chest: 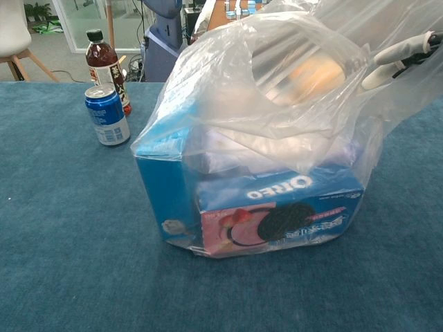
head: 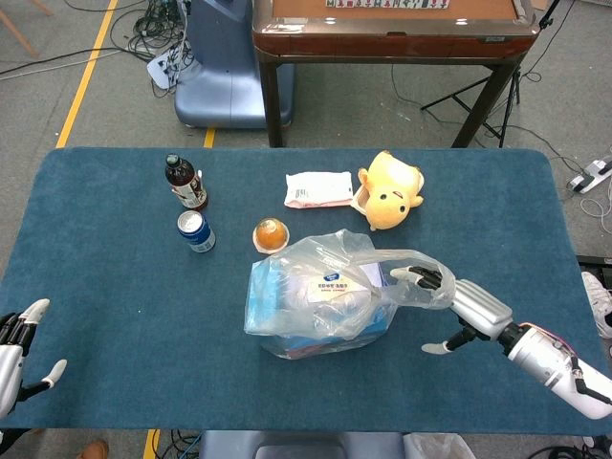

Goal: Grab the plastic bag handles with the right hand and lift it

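A clear plastic bag (head: 316, 301) stands in the middle of the blue table (head: 115, 287), holding a blue box and an Oreo box (chest: 277, 207). One bag handle (head: 421, 260) stretches out to the right. My right hand (head: 457, 298) is at the bag's right side, its white fingertips (head: 421, 277) reaching into that handle loop, the thumb spread away below. The fingers look extended, not closed on the plastic. In the chest view the right hand (chest: 405, 52) shows behind the bag (chest: 277, 104) at the top right. My left hand (head: 21, 349) hovers at the table's near left corner, fingers apart, holding nothing.
Behind the bag lie a brown bottle (head: 185, 182), a blue can (head: 196, 231), an orange cup (head: 271, 233), a white packet (head: 318, 189) and a yellow plush toy (head: 390, 191). A wooden table (head: 392, 33) stands beyond the far edge. Bottle (chest: 105, 66) and can (chest: 107, 114) show left of the bag.
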You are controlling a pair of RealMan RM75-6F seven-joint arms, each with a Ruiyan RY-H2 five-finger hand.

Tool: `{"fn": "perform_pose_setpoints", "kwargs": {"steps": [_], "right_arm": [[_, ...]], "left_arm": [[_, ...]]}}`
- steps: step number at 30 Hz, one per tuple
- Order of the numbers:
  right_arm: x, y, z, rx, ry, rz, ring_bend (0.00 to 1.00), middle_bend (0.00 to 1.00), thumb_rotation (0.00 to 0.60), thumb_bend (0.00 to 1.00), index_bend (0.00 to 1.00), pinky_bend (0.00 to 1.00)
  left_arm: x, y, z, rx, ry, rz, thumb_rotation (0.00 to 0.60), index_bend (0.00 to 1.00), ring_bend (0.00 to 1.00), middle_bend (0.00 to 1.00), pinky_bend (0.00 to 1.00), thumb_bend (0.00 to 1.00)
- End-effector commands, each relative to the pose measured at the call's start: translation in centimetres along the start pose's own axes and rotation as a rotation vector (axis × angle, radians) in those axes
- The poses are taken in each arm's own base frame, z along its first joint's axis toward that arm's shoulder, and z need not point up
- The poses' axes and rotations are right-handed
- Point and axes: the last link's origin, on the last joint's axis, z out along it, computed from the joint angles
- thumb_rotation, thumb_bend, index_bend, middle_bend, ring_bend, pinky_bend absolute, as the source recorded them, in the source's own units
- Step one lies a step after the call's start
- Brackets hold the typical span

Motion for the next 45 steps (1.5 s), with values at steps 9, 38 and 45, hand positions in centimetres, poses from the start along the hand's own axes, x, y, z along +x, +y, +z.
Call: {"fn": "perform_pose_setpoints", "kwargs": {"steps": [9, 38, 45], "right_arm": [[-1.5, -2.3, 3.7, 0.065, -0.118, -0.039, 0.00, 0.06, 0.600, 0.00, 0.00, 0.04], [-2.6, -7.2, 5.6, 0.457, -0.109, 0.153, 0.00, 0.10, 0.600, 0.00, 0.00, 0.04], [-2.6, -5.5, 6.1, 0.320, -0.111, 0.065, 0.00, 0.10, 0.600, 0.00, 0.00, 0.04]], "left_arm": [[0.1, -0.2, -0.2, 0.006, 0.004, -0.002, 0.600, 0.06, 0.13, 0.12, 0.09, 0.22], [0.3, -0.4, -0.4, 0.013, 0.009, -0.005, 0.600, 0.06, 0.13, 0.12, 0.09, 0.22], [0.2, -0.1, -0.1, 0.002, 0.006, -0.004, 0.600, 0.06, 0.13, 0.12, 0.09, 0.22]]}}
